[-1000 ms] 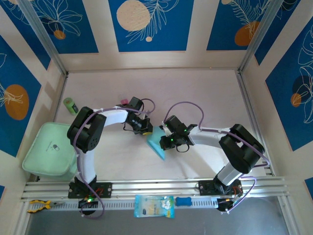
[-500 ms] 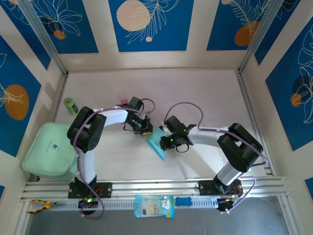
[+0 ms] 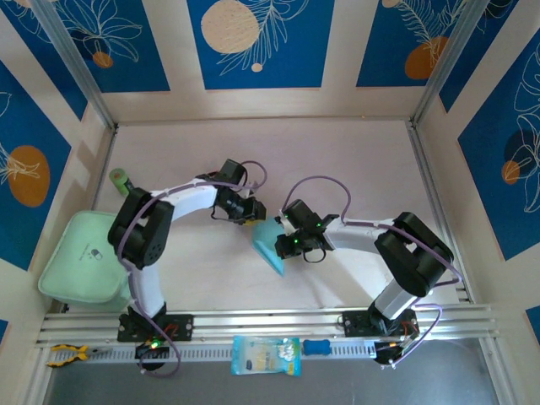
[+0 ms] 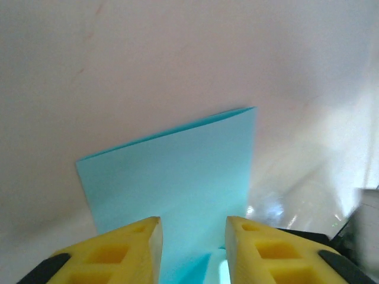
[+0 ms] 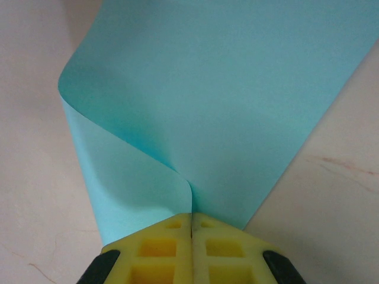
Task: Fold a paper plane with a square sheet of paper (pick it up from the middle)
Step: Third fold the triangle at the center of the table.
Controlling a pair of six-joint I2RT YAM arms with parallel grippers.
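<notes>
Pale tabletop [image 3: 354, 160]; wrist close-up shows right jaws clamping paper [image 5: 207, 106] fold.

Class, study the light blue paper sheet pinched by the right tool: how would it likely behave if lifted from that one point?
Probably floppy: the paper sheet curls into a soft loop beside the shut right tool. Likely very light, since one narrow pinch holds it. It would probably crease easily, as it looks thin and a sharp bend starts at the pinch.
</notes>
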